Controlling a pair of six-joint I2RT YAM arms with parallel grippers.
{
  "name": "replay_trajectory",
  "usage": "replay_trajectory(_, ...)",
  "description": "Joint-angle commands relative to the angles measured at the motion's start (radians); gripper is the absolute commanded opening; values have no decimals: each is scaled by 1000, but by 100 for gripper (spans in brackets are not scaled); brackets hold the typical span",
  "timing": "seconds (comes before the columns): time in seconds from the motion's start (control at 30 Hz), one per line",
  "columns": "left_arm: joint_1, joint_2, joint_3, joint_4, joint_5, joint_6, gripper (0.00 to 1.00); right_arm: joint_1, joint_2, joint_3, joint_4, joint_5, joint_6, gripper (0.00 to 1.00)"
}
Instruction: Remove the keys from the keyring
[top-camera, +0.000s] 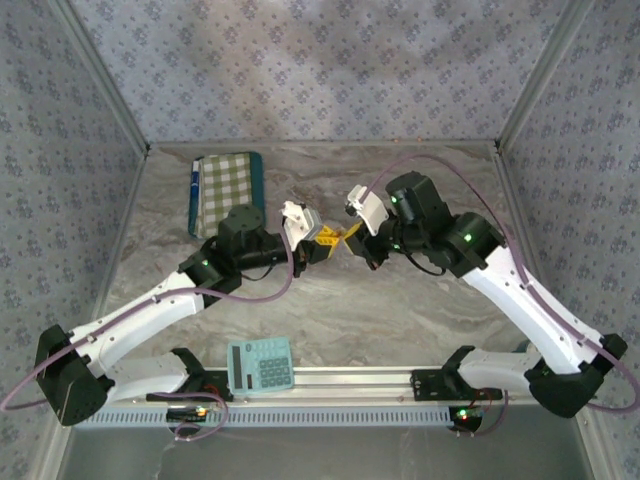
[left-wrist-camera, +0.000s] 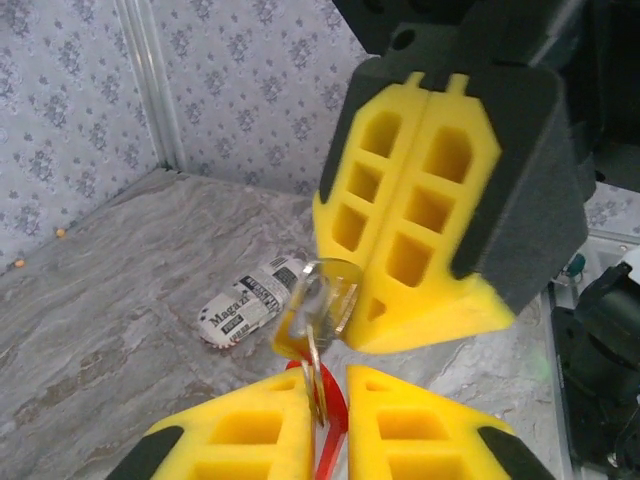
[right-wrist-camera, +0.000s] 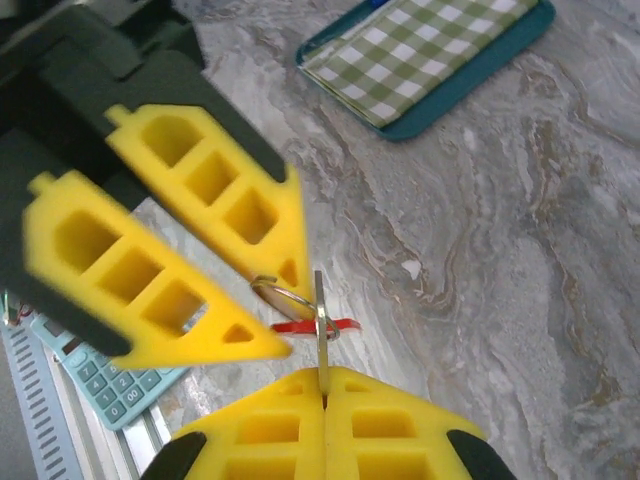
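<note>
Right gripper (right-wrist-camera: 322, 374) has its yellow fingers pressed together on the blade of one of the keys (right-wrist-camera: 320, 310), while the left gripper (left-wrist-camera: 328, 372) has its fingers slightly apart around the keyring (right-wrist-camera: 272, 292). The bunch thus hangs between them above the bench (top-camera: 400, 320), seemingly held for working a key off the ring. Nothing crowds them: the calculator (top-camera: 260, 365), checked pouch (top-camera: 226, 190) and printed packet (left-wrist-camera: 250, 300) lie well apart.

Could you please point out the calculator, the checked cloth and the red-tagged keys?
Teal rectangular calculator (top-camera: 260, 366): top view, keypad middle.
Green checked folded cloth (top-camera: 226, 192): top view, its centre.
Metal keys with bright red oblong tag (right-wrist-camera: 298, 326): right wrist view, the tag.
</note>
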Motion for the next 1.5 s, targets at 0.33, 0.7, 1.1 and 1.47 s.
replay_trajectory(0.33,-30,-117,-75,23,-88,12,44,1,-31,-8,34,162,-42,0)
replay_trajectory(0.7,122,-153,-28,-5,20,-169,58,-14,-76,-46,82,-91,-57,0)
replay_trajectory(1.1,194,-15,168,-126,382,-196,37,-13,-57,-35,60,-178,-78,0)
replay_trajectory(1.47,183,72,248,-181,463,-166,38,-6,-57,-39,63,-210,-86,0)
